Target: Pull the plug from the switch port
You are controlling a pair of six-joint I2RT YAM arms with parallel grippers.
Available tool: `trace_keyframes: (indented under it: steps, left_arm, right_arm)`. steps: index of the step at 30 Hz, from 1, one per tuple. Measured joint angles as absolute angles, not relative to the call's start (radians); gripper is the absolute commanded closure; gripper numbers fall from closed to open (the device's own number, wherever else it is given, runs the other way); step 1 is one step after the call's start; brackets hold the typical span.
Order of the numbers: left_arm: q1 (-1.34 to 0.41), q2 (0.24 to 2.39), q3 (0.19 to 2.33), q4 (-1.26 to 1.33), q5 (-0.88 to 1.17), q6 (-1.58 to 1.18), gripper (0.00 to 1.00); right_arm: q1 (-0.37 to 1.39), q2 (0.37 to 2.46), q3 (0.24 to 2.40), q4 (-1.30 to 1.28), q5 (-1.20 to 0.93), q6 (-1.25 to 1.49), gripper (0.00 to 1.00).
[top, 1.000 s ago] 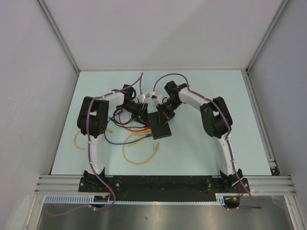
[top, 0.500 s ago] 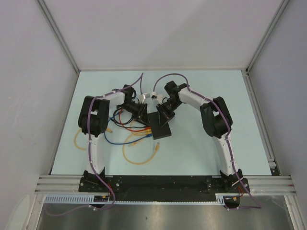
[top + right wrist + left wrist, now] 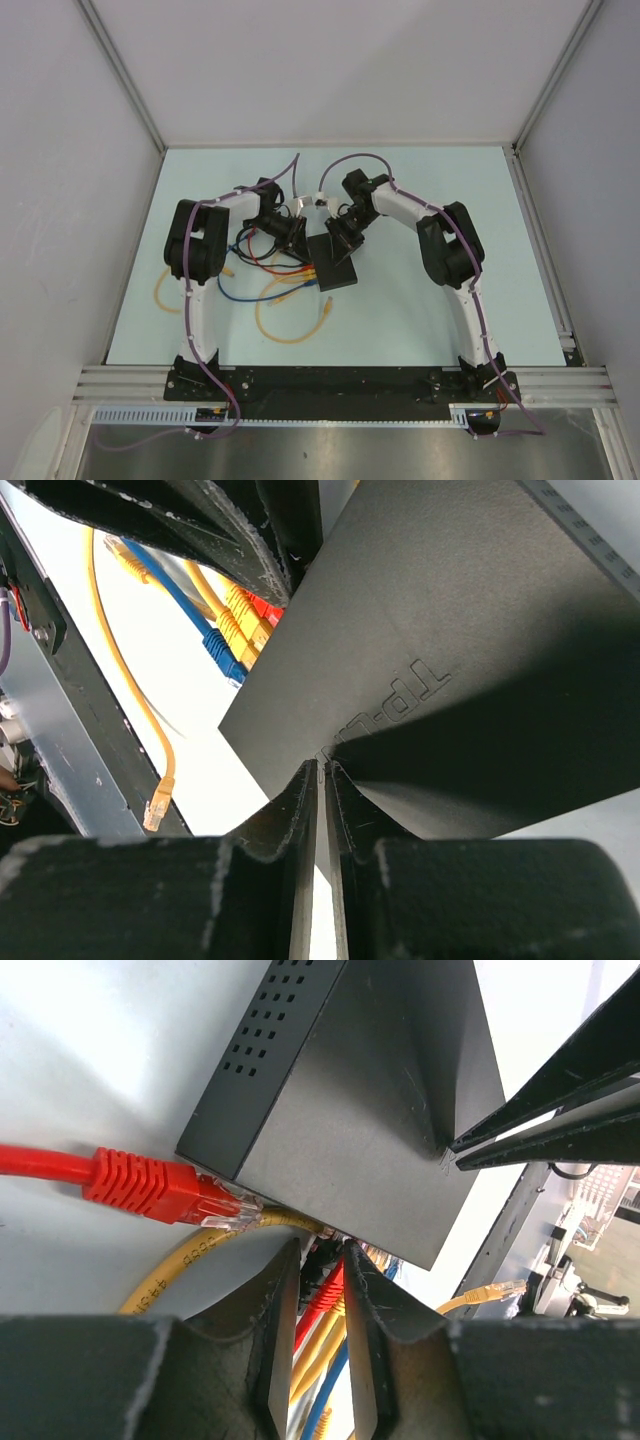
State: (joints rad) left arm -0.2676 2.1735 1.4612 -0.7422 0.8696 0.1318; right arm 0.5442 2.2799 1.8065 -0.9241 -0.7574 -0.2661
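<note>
The switch (image 3: 335, 268) is a flat black box in the middle of the table, also seen in the left wrist view (image 3: 370, 1110) and the right wrist view (image 3: 450, 630). Red, yellow and blue plugs (image 3: 245, 625) sit in a row along its near-left edge. My left gripper (image 3: 320, 1260) reaches that edge. Its fingers (image 3: 280, 1330) are closing on a black plug, with a red plug beside it. My right gripper (image 3: 322, 768) is shut and empty, its tips resting on the switch's top face near a corner.
A loose red plug (image 3: 165, 1185) with a clear tip lies beside the switch's corner, over a yellow cable (image 3: 180, 1260). Loose yellow loops (image 3: 285, 320) and a blue cable (image 3: 240, 295) lie on the table left of the switch. Walls enclose the table.
The left gripper's fingers have drawn closer together at the plug row. Both arms and the switch stay where they were.
</note>
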Motion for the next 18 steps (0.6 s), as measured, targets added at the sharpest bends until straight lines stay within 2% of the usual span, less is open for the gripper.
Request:
trace_keyframes:
  steps: [1,5,7,10,18]
  left_arm:
    - [-0.268,2.174,1.462,-0.742,0.87,0.132,0.71]
    - [-0.267,2.185,1.476,-0.758,0.881,0.132,0.86]
    - [-0.266,2.188,1.484,-0.768,0.889,0.134,0.89]
    - [-0.264,2.194,1.497,-0.785,0.899,0.145,0.99]
    - [-0.259,2.2,1.508,-0.788,0.904,0.163,0.98]
  right_arm:
    - [0.545,2.28,1.806,-0.925,-0.757,-0.266,0.86]
    - [0.553,2.28,1.806,-0.926,-0.757,-0.267,0.86]
    - [0.556,2.28,1.806,-0.928,-0.755,-0.268,0.87]
    - [0.557,2.28,1.806,-0.928,-0.754,-0.268,0.87]
    - [0.558,2.28,1.806,-0.931,-0.753,-0.268,0.86]
